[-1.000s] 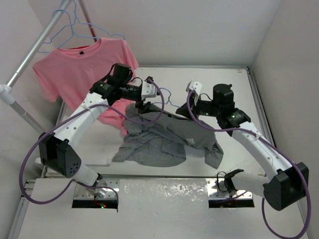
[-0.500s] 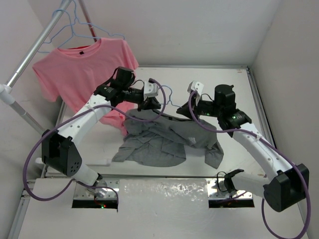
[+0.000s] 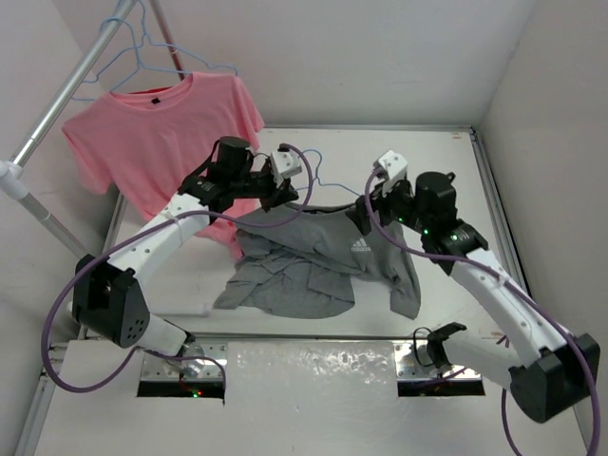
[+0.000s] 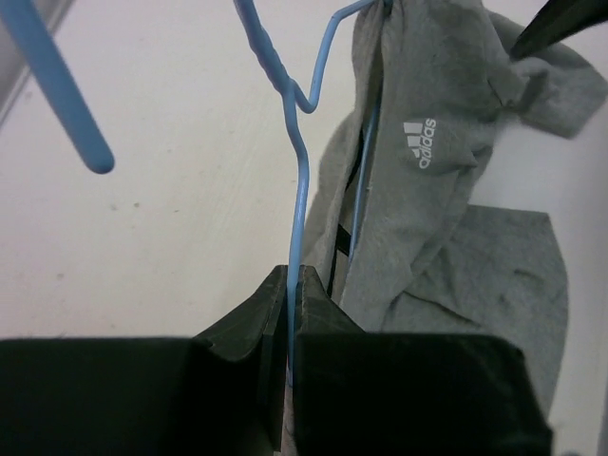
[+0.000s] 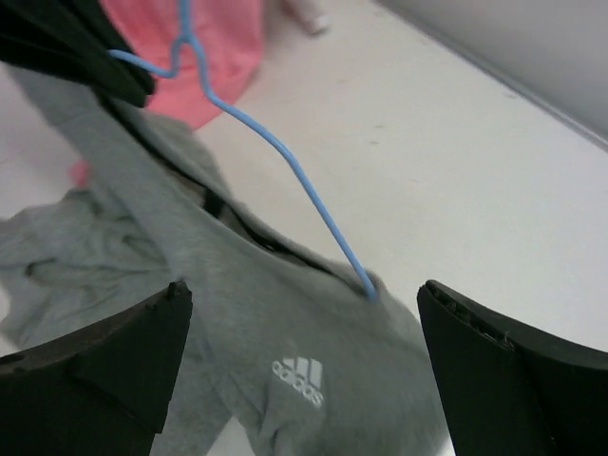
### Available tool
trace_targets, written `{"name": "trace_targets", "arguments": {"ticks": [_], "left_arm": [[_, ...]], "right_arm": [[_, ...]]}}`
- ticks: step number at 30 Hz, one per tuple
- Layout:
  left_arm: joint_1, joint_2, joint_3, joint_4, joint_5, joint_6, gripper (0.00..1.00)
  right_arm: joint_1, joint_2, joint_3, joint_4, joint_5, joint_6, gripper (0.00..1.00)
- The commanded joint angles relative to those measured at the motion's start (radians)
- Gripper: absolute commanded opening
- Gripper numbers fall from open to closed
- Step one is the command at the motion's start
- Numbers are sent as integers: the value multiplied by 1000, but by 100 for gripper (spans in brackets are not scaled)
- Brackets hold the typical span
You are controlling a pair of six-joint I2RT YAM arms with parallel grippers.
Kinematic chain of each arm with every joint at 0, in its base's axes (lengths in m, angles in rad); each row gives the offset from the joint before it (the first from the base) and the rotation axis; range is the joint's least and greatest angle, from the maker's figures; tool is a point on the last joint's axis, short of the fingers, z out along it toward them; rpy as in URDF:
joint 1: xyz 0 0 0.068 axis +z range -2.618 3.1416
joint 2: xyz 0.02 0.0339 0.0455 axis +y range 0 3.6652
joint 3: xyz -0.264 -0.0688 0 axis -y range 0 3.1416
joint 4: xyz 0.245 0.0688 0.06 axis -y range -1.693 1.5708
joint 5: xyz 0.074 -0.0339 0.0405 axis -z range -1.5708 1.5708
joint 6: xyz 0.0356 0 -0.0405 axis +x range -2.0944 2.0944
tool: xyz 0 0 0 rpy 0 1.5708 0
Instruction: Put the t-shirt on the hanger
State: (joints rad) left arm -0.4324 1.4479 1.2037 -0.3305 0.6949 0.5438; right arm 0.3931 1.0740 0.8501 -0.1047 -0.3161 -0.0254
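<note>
The grey t-shirt point(image 3: 318, 261) lies crumpled mid-table, its chest with the white logo point(image 3: 359, 245) lifted toward the arms. The pale-blue hanger point(image 3: 318, 182) stands above the collar. One hanger arm runs into the shirt's neck opening point(image 5: 369, 290). My left gripper point(image 3: 282, 195) is shut on the hanger wire point(image 4: 302, 190) just below the twisted neck, and the t-shirt point(image 4: 446, 218) hangs beside it. My right gripper point(image 5: 302, 290) is open, its fingers point(image 5: 104, 370) spread either side of the t-shirt's point(image 5: 190, 285) shoulder, holding nothing.
A pink t-shirt point(image 3: 161, 133) hangs on a hanger from the slanted metal rail point(image 3: 66, 90) at the back left, with spare blue hangers point(image 3: 142, 47) above it. Walls close the table on the back and right. Its raised rim point(image 3: 489, 190) runs along the right.
The left gripper shut on the hanger wire. The right gripper opened and drew back right. The shirt's logo side now faces up.
</note>
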Motion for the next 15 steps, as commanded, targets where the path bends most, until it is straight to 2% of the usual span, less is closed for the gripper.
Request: {"name": "trace_targets", "arguments": {"ticks": [1, 2, 3, 4, 5, 6, 7, 8, 11, 13, 15], "left_arm": [[4, -52, -4, 97, -113, -42, 0], [4, -55, -7, 99, -117, -39, 0], [6, -58, -9, 100, -117, -36, 0], [6, -67, -12, 102, -115, -31, 0], [6, -70, -15, 102, -113, -28, 0], [6, -76, -18, 102, -113, -24, 0], [6, -78, -21, 102, -113, -24, 0], [6, -80, -23, 105, -113, -25, 0], [6, -81, -24, 104, -100, -22, 0], [7, -83, -24, 104, -97, -24, 0], [7, -86, -24, 105, -101, -22, 0]], "right_arm": [[-31, -126, -48, 65, 271, 100, 99], [-46, -166, -89, 63, 287, 117, 94], [-66, -181, -112, 56, 290, 149, 83], [-115, -190, -170, 57, 298, 168, 67], [-140, -201, -205, 62, 305, 192, 35], [-179, -204, -279, 85, 331, 226, 21], [-194, -204, -313, 98, 348, 238, 14], [-204, -204, -348, 159, 348, 248, 21], [-212, -188, -450, 282, 240, 252, 61], [-211, -172, -479, 296, 242, 262, 72], [-211, -154, -496, 274, 284, 260, 72]]}}
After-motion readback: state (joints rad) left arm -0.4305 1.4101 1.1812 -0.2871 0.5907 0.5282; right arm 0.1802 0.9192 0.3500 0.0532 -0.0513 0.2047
